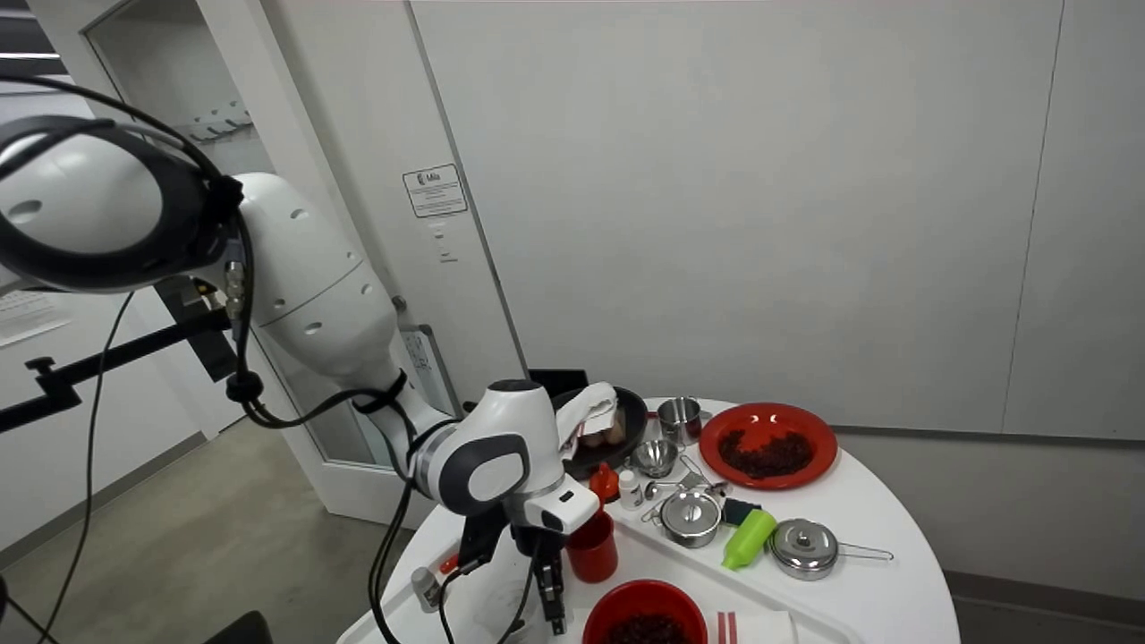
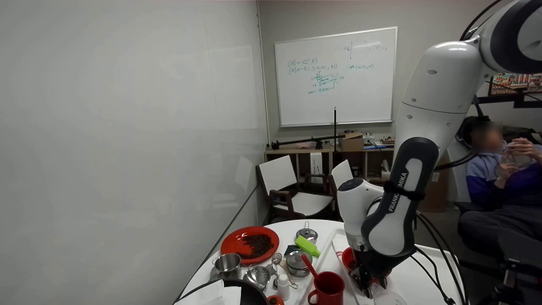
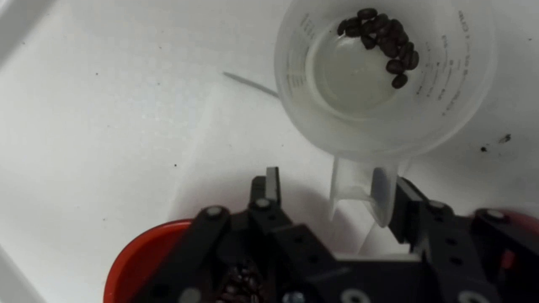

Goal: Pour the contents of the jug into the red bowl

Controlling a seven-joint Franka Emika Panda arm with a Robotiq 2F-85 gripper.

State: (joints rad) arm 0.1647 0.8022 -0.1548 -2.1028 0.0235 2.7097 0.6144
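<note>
The jug (image 3: 353, 84) is clear plastic with measuring marks and stands upright in the wrist view, with several dark beans inside. It shows partly at the lower edge of an exterior view (image 2: 387, 298). My gripper (image 3: 337, 193) is open, with its fingers on either side of the jug's handle (image 3: 353, 176). The right finger is close against the handle; a gap separates the left finger from it. The gripper also shows low over the table in both exterior views (image 1: 550, 604) (image 2: 374, 286). The red bowl (image 1: 644, 597) holds dark beans and sits beside the gripper (image 2: 348, 255), partly hidden behind the left finger (image 3: 134, 261).
A red mug (image 1: 592, 550) (image 2: 331, 288) stands close to the gripper on the white tray (image 1: 742, 581). A striped cloth (image 1: 756, 626) lies by the bowl. Beyond are a red plate (image 1: 747, 425), a black pan (image 1: 635, 420), metal pots (image 1: 691, 519) and a green bottle (image 1: 750, 538).
</note>
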